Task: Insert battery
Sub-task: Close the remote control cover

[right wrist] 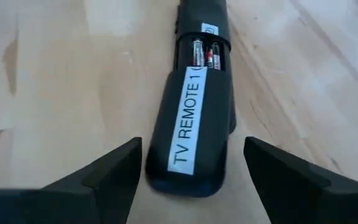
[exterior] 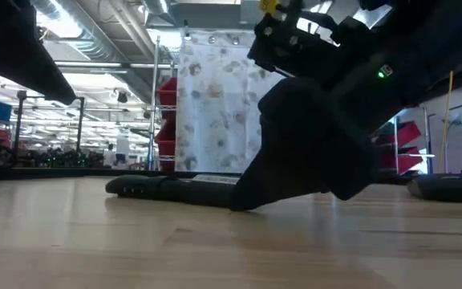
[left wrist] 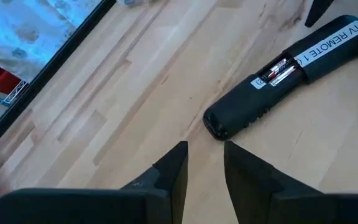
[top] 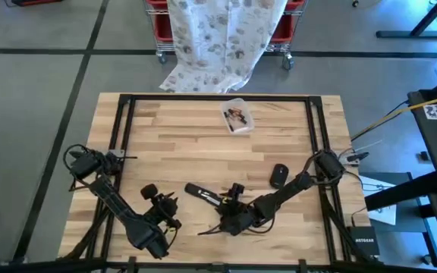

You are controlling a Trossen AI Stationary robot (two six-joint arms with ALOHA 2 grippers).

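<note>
A black remote (top: 202, 192) with a white label "TV REMOTE 1" lies flat on the wooden table, back side up. Its cover (right wrist: 194, 118) is slid partly back, and batteries (right wrist: 205, 55) show in the open compartment, which is also seen in the left wrist view (left wrist: 278, 70). My right gripper (right wrist: 192, 149) is open and low over the table. Its fingers stand on either side of the remote's labelled end, with a gap on each side. My left gripper (left wrist: 205, 149) is open by a narrow gap, a little short of the remote's other end (left wrist: 219, 123), holding nothing.
A small black oval object (top: 279, 176) lies on the table to the right of the remote. A clear tub (top: 237, 115) holding small items stands near the far edge. A black frame (top: 203, 98) borders the tabletop. Bare wood lies between the tub and the remote.
</note>
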